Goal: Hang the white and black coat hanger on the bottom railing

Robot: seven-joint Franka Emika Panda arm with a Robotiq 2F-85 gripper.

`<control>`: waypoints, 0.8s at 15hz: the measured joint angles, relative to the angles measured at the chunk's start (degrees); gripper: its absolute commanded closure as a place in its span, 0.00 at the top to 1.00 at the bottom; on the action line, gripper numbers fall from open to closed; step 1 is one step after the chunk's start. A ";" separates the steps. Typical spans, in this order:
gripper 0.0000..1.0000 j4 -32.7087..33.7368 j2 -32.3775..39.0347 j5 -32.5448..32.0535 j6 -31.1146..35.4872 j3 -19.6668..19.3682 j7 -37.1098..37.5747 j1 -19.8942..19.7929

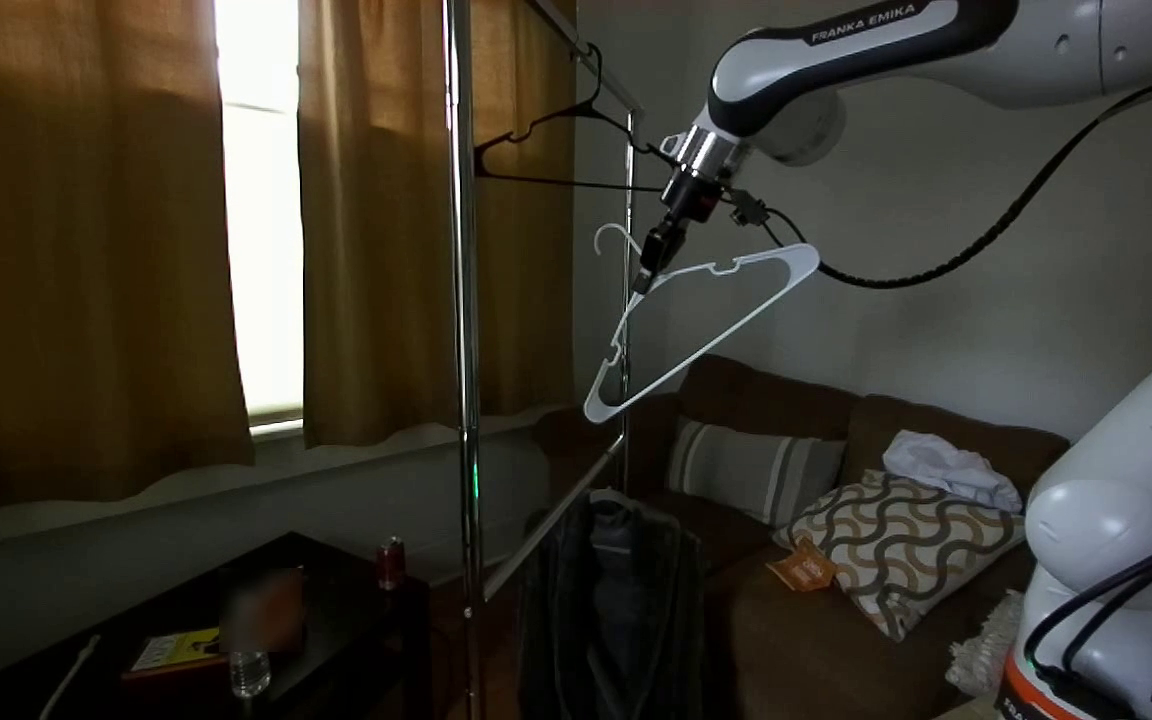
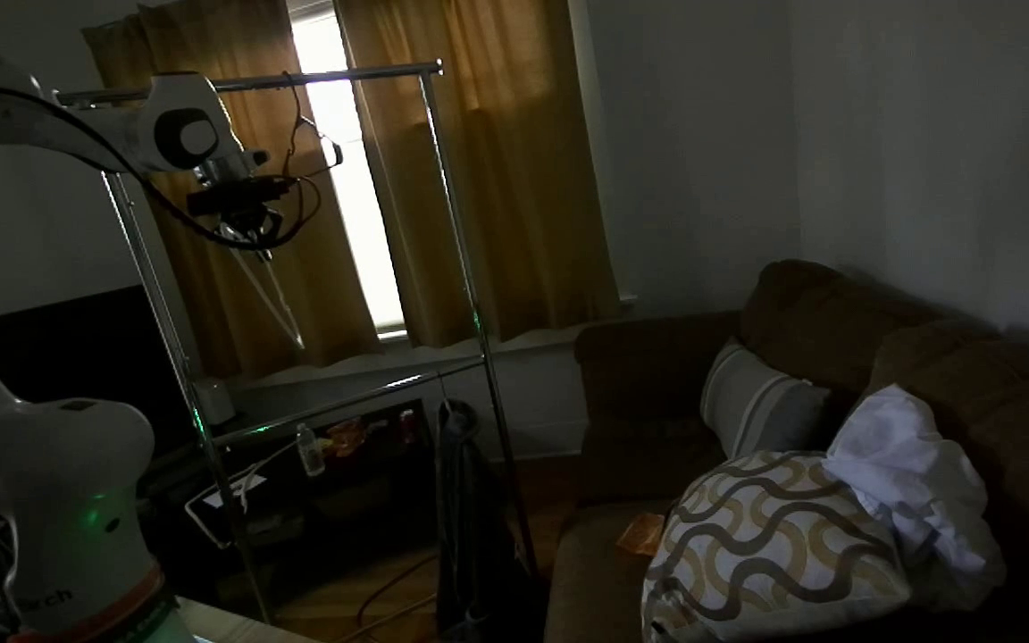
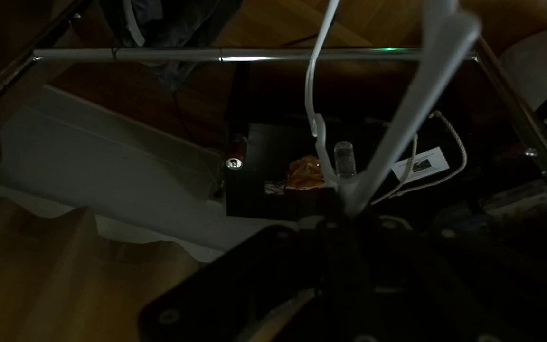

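the brown sofa (image 2: 657,384) is located to the right of the clothes rack (image 2: 454,214) in an exterior view. the mustard curtains (image 1: 86,250) hang behind the clothes rack; the robot arm (image 1: 1056,60) extends to its upper half from the opposite side. the dark worktop (image 1: 341,590) is located on the curtain side of the clothes rack. the upper crossbar (image 2: 372,73) forms the top of the clothes rack; the bottom railing (image 3: 254,55) spans its lower part. a dark garment (image 1: 616,600) hangs from the bottom railing near one end. the white coat hanger (image 3: 409,107) is tilted and held above the bottom railing, apart from it. a thin dark hanger (image 1: 584,109) hangs from the upper crossbar. the hand (image 1: 645,280) is closed down to the thickness of the white coat hanger and clamps it at the top of its frame. a clear bottle (image 2: 310,451), an orange packet (image 3: 303,173) and a red can (image 1: 391,563) are on the worktop.
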 measured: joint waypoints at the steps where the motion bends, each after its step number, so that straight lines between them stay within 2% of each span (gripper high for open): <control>1: 0.08 0.00 -0.05 0.08 0.01 -0.02 0.00 0.02; 2: 0.02 0.00 -0.08 0.12 0.01 -0.04 0.00 0.04; 7: 0.02 0.06 1.19 -0.14 -1.00 -0.24 -0.09 0.10; 12: 0.02 0.11 4.05 -1.53 -6.72 -0.32 -0.43 0.09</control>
